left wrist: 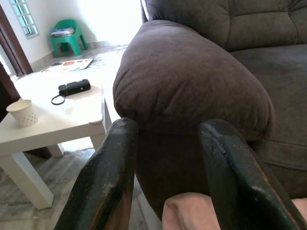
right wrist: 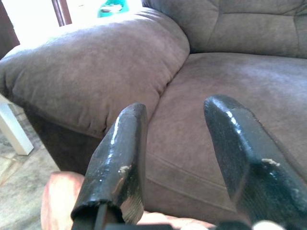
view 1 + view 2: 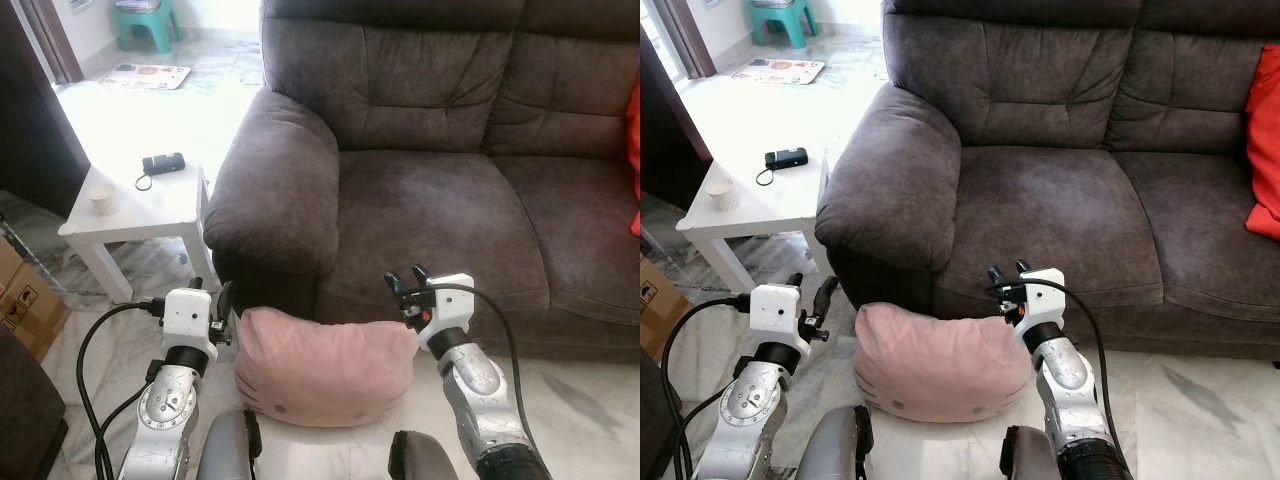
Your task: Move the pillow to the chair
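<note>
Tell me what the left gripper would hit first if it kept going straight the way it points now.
Most likely the sofa's armrest: the left gripper has its open fingers aimed at its rounded front end, with nothing between them. The pink pillow sits lower, between both arms, probably under that line, though depth is hard to judge.

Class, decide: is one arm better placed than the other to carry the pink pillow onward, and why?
Neither alone. The left gripper and right gripper flank the pink pillow, one at each end, fingers open, so both together seem best placed.
</note>
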Motion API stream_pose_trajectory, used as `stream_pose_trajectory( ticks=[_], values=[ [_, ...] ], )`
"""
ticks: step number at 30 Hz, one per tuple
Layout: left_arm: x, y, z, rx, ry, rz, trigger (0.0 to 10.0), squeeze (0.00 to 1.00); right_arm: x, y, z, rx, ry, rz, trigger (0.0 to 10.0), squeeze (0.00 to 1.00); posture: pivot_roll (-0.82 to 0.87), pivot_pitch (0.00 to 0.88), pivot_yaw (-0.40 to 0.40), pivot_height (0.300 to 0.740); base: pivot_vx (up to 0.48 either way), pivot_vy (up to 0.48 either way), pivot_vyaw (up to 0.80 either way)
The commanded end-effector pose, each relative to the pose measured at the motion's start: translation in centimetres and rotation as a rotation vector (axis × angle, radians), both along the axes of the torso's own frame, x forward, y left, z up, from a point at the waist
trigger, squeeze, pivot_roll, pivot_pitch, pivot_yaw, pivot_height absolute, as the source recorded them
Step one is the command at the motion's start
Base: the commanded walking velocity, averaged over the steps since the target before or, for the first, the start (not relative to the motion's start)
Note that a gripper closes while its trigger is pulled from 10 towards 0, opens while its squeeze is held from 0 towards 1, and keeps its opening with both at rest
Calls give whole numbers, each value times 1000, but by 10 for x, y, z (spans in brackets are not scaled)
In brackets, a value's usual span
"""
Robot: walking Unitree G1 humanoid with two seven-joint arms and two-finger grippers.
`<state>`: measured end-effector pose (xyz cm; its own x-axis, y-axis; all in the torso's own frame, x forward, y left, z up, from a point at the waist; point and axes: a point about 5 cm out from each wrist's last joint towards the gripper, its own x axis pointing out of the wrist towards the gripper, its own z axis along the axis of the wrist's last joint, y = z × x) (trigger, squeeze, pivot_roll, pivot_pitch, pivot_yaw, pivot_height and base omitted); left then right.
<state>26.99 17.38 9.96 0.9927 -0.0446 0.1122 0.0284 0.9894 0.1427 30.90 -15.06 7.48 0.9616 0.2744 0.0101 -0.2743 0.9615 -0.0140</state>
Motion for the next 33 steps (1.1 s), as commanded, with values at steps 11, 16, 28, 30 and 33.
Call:
stream_pose_trajectory(
  ticks=[11, 16, 28, 30, 33],
  values=[
    [-1, 3, -4, 0, 22, 20, 10000, 0, -3, 2, -3, 10, 1, 31, 10000, 0, 61, 49, -23, 526, 0, 0, 0],
    [-1, 7, -7, -34, 33, 49, 10000, 0, -3, 2, -3, -4, 3, 35, 10000, 0, 62, 48, -25, 526, 0, 0, 0],
    [1, 11, -23, -47, 152, 60, 10000, 0, -6, 6, -5, -12, 7, 79, 10000, 0, 59, 46, -24, 526, 0, 0, 267],
    [0, 12, -29, -29, 186, 62, 10000, 0, -6, 6, -5, -9, 10, 77, 10000, 0, 62, 45, -23, 526, 0, 0, 0],
    [-1, 14, -35, -57, 203, 81, 10000, 0, -6, 6, -5, -4, 11, 78, 10000, 0, 60, 43, -23, 526, 0, 0, 0]
  ],
)
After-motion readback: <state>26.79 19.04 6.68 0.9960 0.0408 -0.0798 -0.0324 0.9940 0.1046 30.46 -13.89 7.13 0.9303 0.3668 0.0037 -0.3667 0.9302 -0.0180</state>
